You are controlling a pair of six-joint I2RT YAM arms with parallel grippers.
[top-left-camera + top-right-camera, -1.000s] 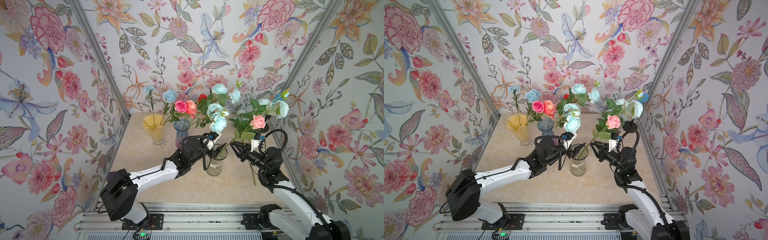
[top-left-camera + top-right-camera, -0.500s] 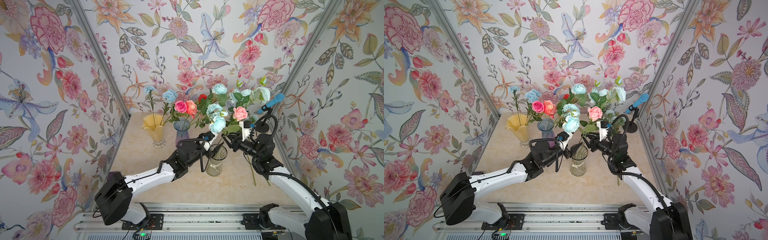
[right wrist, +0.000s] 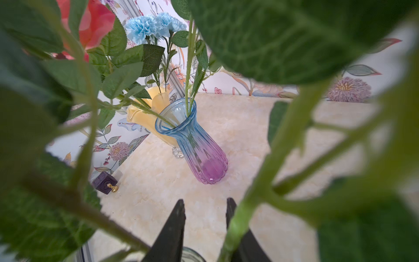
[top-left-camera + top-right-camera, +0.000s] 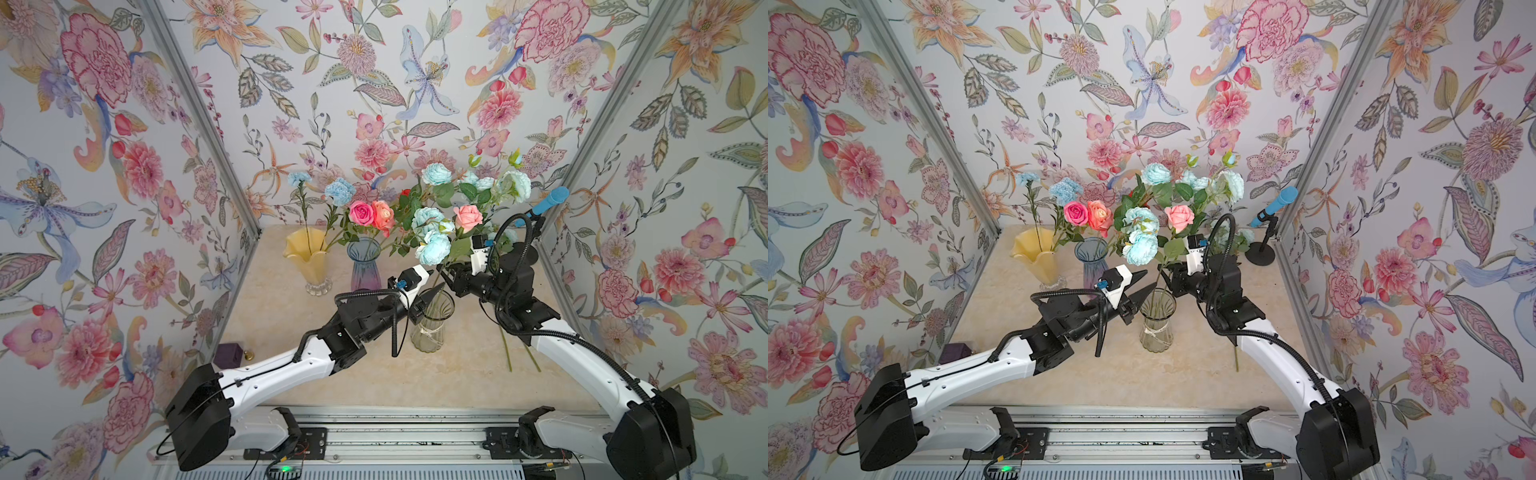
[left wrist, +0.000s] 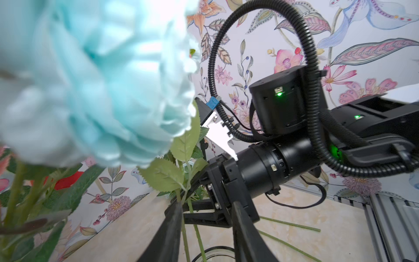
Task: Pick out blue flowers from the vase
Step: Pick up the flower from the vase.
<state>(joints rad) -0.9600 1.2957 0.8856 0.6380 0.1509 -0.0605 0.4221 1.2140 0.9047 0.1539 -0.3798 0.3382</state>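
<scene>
My left gripper sits at the rim of the clear glass vase, which stands on the worktop between my two arms. Its jaws are part-way open. In the left wrist view two thin green stems rise from the vase mouth through the gap, one just beside a finger, neither squeezed.

My right gripper reaches in from the other side, just above the vase mouth, its tips pointing toward my left gripper. In the right wrist view its fingers stand apart with bare worktop showing between them. A thick, blurred green stem lies along the inner edge of one, and I cannot tell whether it is pinched.

The aqua blooms crowd above the clear glass vase among green leaves, with a pale pink rose in their midst. The lowest bloom hangs right over both grippers. The sky-blue carnations are well apart to my left, tall over the yellow vase at the back, one thin stem plainly going down into it. Just beside it stands the blue-to-purple vase. Two bare green stems run across the worktop beside my right arm, and a blue microphone stands in the far right corner
</scene>
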